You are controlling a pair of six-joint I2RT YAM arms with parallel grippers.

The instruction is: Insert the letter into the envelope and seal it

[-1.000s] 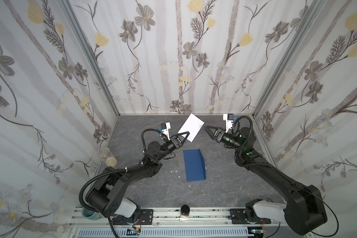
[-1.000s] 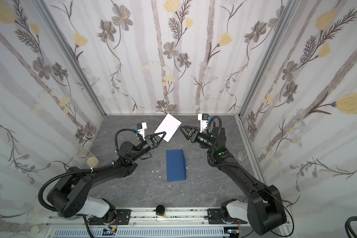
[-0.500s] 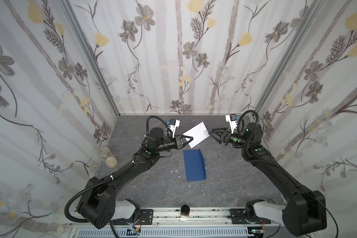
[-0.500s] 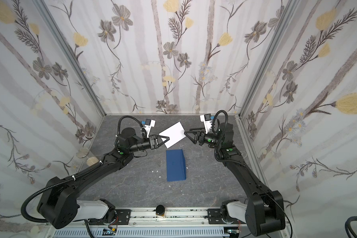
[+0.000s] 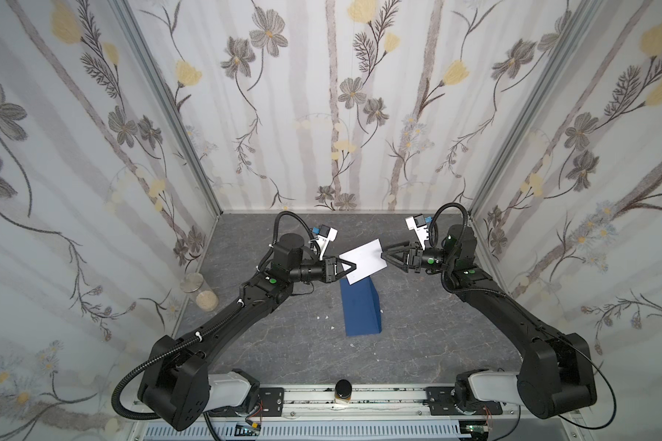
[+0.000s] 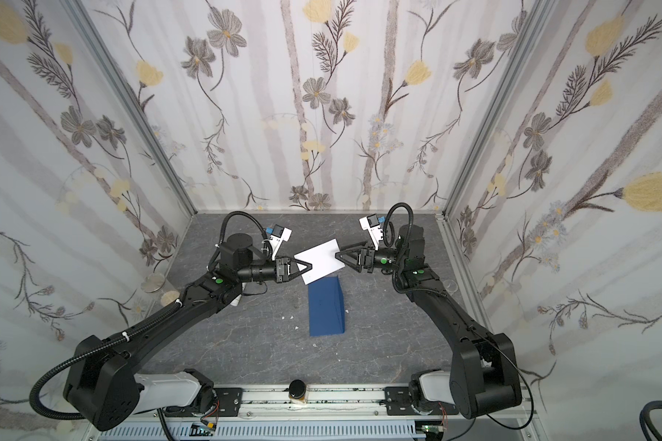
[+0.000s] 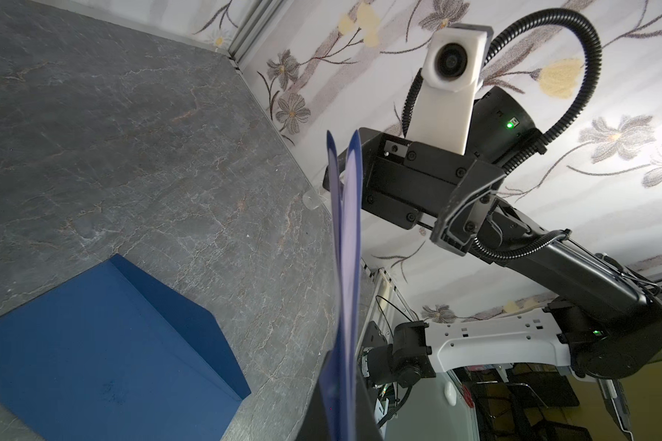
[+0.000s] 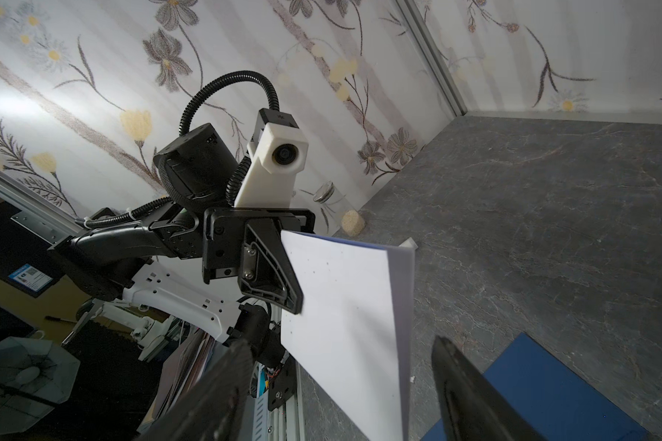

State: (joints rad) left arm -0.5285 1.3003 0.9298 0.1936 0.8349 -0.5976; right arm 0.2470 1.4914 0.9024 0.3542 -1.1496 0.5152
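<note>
White folded paper letter (image 5: 364, 259) hangs above the far end of the dark blue paper envelope (image 5: 362, 309) lying on the grey desk (image 5: 283, 336). Expect buckling or slip if you close the right pincer (image 5: 383, 255), jaws apart astride one edge, off-square. Left pincer (image 5: 353, 265), clamped on the opposite edge, faces it; both wrists run roughly level.

grey tabletop (image 5: 283, 343), blue envelope (image 5: 362, 309) flat, ctr

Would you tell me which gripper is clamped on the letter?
The left gripper pinches the letter; the right gripper stands open at its opposite edge.
</note>
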